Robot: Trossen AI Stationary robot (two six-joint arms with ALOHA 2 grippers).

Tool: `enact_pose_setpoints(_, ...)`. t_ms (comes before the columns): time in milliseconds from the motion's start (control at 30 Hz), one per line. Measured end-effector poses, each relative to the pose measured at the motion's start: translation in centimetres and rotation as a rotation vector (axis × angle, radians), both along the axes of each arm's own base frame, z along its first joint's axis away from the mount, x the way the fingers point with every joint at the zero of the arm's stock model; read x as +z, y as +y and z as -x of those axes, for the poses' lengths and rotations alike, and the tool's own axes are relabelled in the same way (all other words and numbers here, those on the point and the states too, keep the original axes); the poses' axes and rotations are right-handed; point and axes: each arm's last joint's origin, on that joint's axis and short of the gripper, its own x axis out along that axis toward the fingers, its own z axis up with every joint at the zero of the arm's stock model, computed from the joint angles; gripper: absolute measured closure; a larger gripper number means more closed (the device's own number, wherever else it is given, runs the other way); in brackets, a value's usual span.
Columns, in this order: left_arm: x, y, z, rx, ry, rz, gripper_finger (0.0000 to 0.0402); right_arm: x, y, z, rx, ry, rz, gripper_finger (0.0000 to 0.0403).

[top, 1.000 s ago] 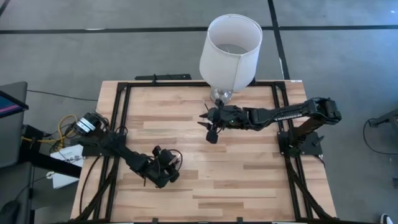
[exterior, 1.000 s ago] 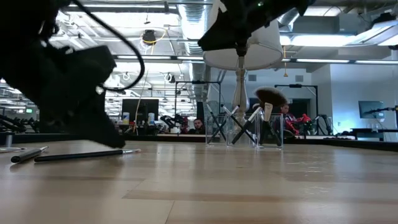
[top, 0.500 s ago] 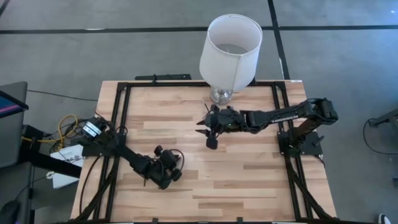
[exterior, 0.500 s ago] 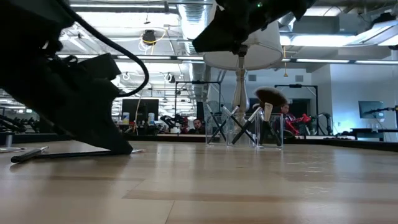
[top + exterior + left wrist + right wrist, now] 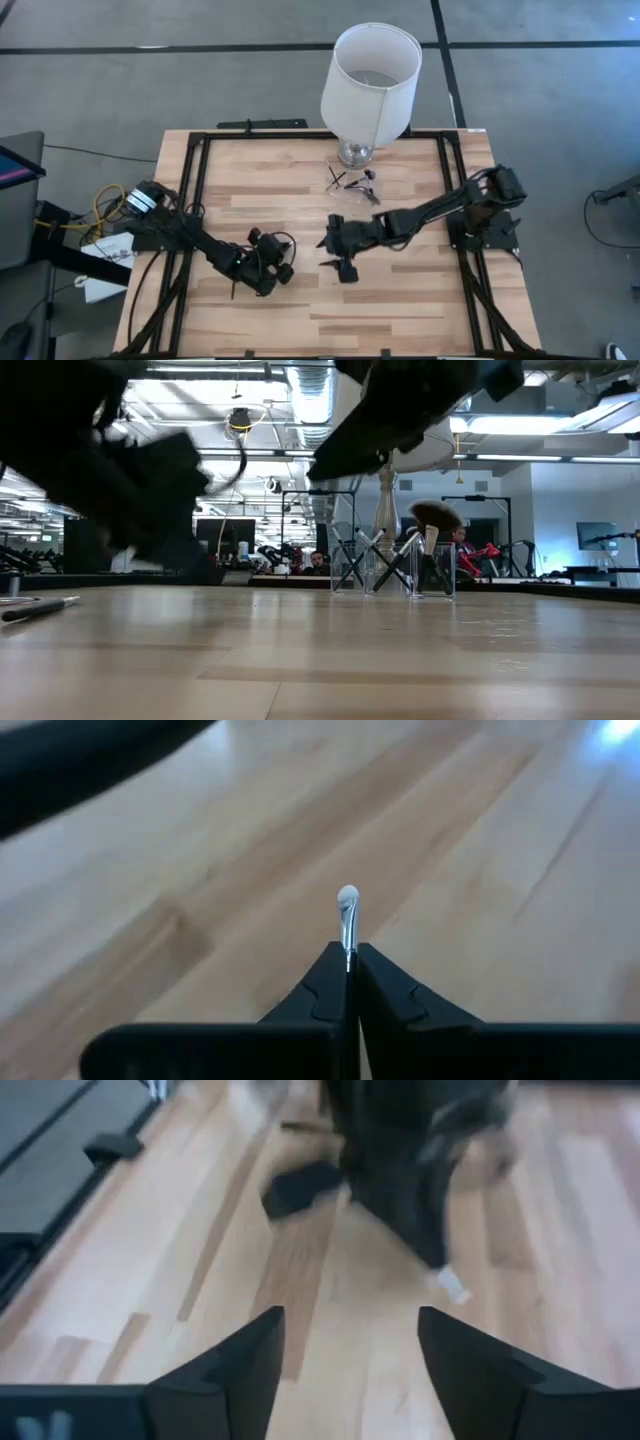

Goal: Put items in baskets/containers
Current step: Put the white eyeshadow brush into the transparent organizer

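My left gripper [image 5: 272, 270] [image 5: 350, 982] is near the table's front left, shut on a slim makeup brush [image 5: 347, 915]. Its small pale tip sticks out past the fingertips. My right gripper [image 5: 336, 256] [image 5: 345, 1352] hangs open over the middle of the table, just right of the left gripper, with nothing between its fingers. The clear container [image 5: 352, 192] [image 5: 395, 575] stands at the far middle. Several brushes [image 5: 340, 180] lean inside it, one with a wide fluffy head [image 5: 435, 515]. Another brush [image 5: 40, 608] lies flat on the table at the left. My left gripper pinches the brush between its two fingers at the shiny metal neck [image 5: 348, 942], just behind the tip. The brush runs along the fingers and points forward out of them. The handle is hidden behind the fingers. Whether the brush is clear of the table, I cannot tell.
A big white lampshade on a glass base [image 5: 370, 75] stands at the far edge, right behind the container. Black rails [image 5: 195, 200] run along the table's left and right sides. Bare wood [image 5: 400, 300] lies at the front right.
My left gripper has shut on the long brush that lay on the table in front of it, and that brush is gone from the table in the low view. My right gripper has swung from the container toward the table's near edge and down, ending close to the left gripper.
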Motion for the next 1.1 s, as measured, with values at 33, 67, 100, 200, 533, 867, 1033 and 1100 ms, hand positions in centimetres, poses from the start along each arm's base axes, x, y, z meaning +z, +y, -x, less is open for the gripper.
enact_pose_setpoints(33, 0.7, -0.1, -0.1, -0.007, -0.024, -0.003, 0.0391, -0.5, 0.4, -0.1, -0.017, 0.005, 0.002, 0.0173)
enact_pose_setpoints(67, 1.4, -0.1, -0.2, -0.017, -0.040, -0.005, 0.0391, -1.0, 0.8, -0.4, -0.044, -0.002, 0.004, 0.0167)
enact_pose_setpoints(100, 2.0, -0.1, -0.1, -0.026, -0.051, -0.010, 0.0391, -1.6, 1.0, -0.7, -0.082, -0.009, 0.011, 0.0165)
enact_pose_setpoints(200, 4.3, -0.1, -0.2, -0.065, -0.105, -0.024, 0.0390, -3.2, 0.7, -1.3, -0.178, 0.000, 0.029, 0.0167)
enact_pose_setpoints(533, 10.6, 1.4, 0.3, -0.118, -0.219, -0.176, 0.0391, 6.5, -1.6, 3.8, -0.197, -0.053, 0.085, 0.0219)
enact_pose_setpoints(867, 12.5, 4.3, -2.8, -0.248, -0.307, -0.279, 0.0390, 5.8, -1.4, 8.0, 0.047, -0.590, 0.090, 0.0230)
enact_pose_setpoints(1033, 13.8, 4.3, -3.2, -0.389, -0.425, -0.256, 0.0390, 1.7, -2.5, 7.3, -0.039, -0.722, -0.001, 0.0224)
enact_pose_setpoints(1100, 14.3, 4.2, -3.3, -0.452, -0.486, -0.233, 0.0389, 1.1, -2.8, 6.5, -0.056, -0.787, -0.029, 0.0223)
